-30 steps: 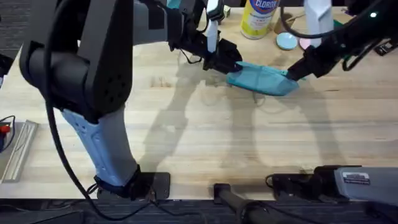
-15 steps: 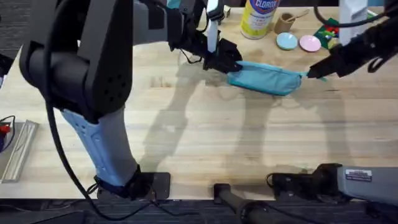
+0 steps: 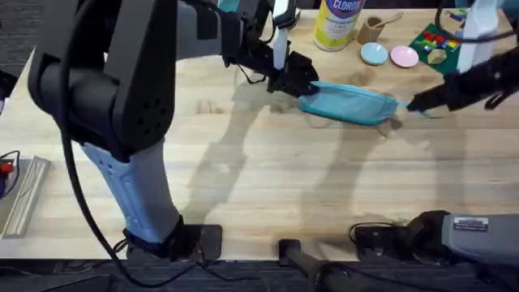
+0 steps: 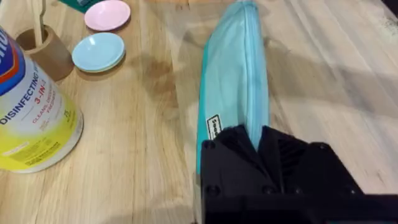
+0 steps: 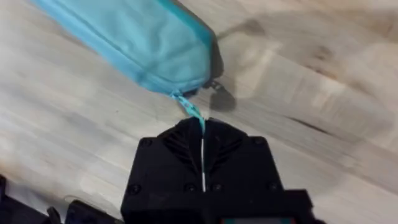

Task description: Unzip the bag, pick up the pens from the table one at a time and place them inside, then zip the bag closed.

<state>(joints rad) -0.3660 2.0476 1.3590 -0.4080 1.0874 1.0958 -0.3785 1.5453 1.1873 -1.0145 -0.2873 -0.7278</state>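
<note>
The turquoise bag (image 3: 350,103) lies stretched between both grippers at the far middle of the table (image 3: 243,186). My left gripper (image 3: 297,83) is shut on the bag's left end; in the left wrist view its black fingers (image 4: 239,146) pinch the fabric of the bag (image 4: 239,68), and the zipper runs away along the top. My right gripper (image 3: 413,104) is shut on the zipper pull (image 5: 190,109) at the right tip of the bag (image 5: 143,37), and that end casts a shadow on the wood below. The pens are out of view.
A yellow Clorox canister (image 3: 339,23) stands behind the bag, with a small wooden cup (image 3: 371,29), a light-blue dish (image 3: 374,53) and a pink dish (image 3: 403,55) beside it. A green board with coloured pieces (image 3: 438,40) lies at the far right. Metal rails (image 3: 24,195) sit at the left edge.
My right gripper has moved to the right along the bag with the zipper pull, and the bag has stretched out longer and flatter. The left gripper has held its place.
</note>
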